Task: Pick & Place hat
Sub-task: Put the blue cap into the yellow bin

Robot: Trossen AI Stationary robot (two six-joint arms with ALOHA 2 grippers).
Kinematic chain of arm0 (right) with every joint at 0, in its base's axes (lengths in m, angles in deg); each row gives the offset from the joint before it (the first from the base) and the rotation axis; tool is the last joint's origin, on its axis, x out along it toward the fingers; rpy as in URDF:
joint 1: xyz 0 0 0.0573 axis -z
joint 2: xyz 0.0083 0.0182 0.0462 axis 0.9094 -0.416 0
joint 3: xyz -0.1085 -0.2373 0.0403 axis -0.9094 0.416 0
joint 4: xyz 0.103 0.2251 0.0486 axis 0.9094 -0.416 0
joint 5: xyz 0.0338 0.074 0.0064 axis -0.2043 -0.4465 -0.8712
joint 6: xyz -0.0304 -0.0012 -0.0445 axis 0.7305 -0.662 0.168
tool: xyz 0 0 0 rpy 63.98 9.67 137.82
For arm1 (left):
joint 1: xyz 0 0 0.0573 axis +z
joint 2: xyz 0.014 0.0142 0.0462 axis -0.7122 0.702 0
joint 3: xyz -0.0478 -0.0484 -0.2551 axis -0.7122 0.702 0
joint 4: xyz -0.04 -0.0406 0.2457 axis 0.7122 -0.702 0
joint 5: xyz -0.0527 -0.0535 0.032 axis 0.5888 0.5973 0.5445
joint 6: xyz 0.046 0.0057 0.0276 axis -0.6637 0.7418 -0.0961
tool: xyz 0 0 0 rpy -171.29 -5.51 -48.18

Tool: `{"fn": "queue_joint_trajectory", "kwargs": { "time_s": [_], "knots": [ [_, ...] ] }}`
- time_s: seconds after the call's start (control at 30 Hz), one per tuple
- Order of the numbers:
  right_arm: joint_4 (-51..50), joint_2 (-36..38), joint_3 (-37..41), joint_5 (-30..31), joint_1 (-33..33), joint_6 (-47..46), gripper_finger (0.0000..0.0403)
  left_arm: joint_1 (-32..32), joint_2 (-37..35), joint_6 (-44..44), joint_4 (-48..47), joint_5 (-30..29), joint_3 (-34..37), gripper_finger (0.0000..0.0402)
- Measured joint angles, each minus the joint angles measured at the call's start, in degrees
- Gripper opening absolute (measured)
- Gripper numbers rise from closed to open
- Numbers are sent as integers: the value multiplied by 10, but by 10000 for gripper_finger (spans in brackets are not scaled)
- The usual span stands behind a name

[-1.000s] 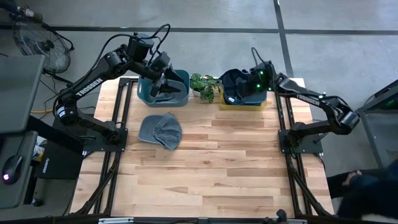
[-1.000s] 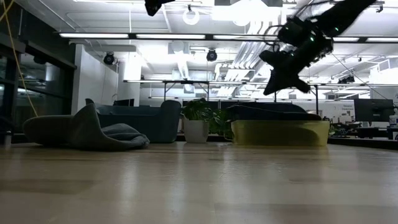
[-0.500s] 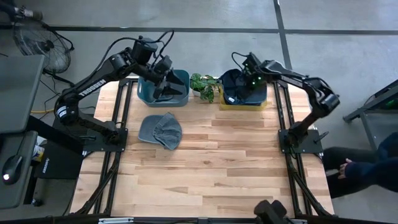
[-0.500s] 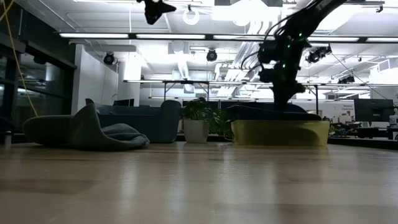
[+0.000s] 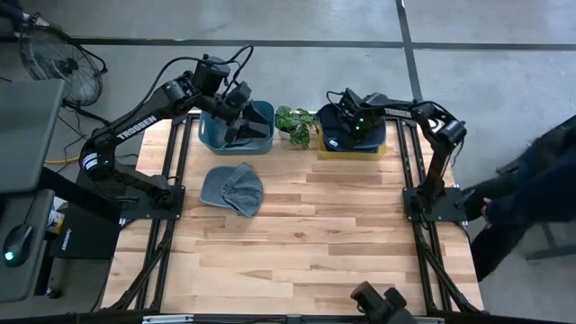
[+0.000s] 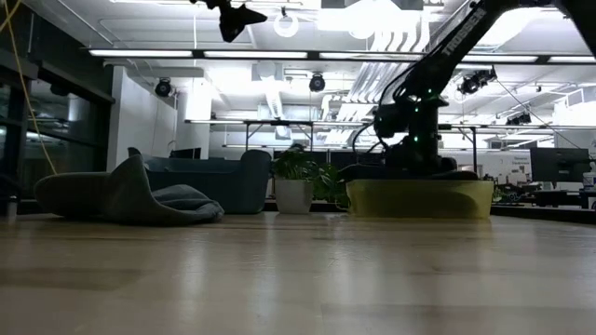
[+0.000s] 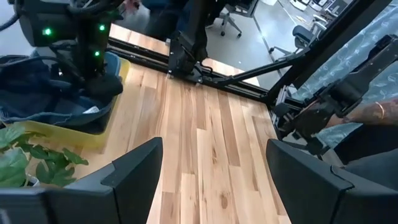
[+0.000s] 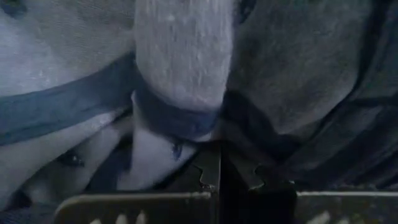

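A grey hat (image 5: 232, 189) lies flat on the wooden table in front of the blue bin (image 5: 265, 139); in the low view the hat (image 6: 121, 197) rests on its brim. Dark blue and grey hats (image 5: 337, 112) are piled in the yellow bin (image 5: 351, 151). My right gripper (image 5: 347, 127) is down in that pile, shut but empty. My left gripper (image 5: 236, 121) hangs open above the blue bin, high over the table (image 6: 233, 14), touching nothing. My right gripper comes down from above into the hat pile in the yellow bin. Its fingertips (image 8: 208, 167) meet where a dark blue hat band (image 8: 180, 121) and paler cloth fold together. The hat lies in the bin.
A small potted plant (image 5: 297, 121) stands between the two bins at the table's far edge. The near half of the table (image 5: 306, 261) is bare wood. A person in dark clothes (image 5: 540, 180) stands beyond the table's right side.
My right gripper has gone down from well above the yellow bin into the hats inside it. My left arm has hardly moved. A person has come closer at the right of the table.
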Motion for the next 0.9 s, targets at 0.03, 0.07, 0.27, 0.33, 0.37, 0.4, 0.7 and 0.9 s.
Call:
{"fn": "queue_joint_trajectory", "kwargs": {
  "time_s": [0.03, 0.07, 0.27, 0.33, 0.37, 0.4, 0.7, 0.9],
  "knots": [
    [1, -8, -1, -1, 0, 0, 0, 0, 0, 0, 0, 0, 0, 284],
    [2, -15, -1, -2, 0, 1, 0, 0, 0, 0, 0, 0, 0, 284],
    [4, -38, -2, -4, 0, 8, 0, 0, 0, 0, -2, 0, 0, 284],
    [5, -39, -1, -6, 0, 9, 0, 0, 0, 0, -2, 0, 0, 284],
    [6, -39, -1, -6, 0, 10, 0, 0, 0, 0, -2, 0, 0, 284],
    [6, -39, -1, -7, 0, 10, 0, 0, 0, 0, -1, 0, 0, 284],
    [-2, 12, 6, 3, 1, 10, 0, 0, 0, 0, 0, 0, 0, 284],
    [-17, 75, 6, 11, 1, 2, 0, 0, 0, 2, 0, 0, 0, 284]
  ]
}}
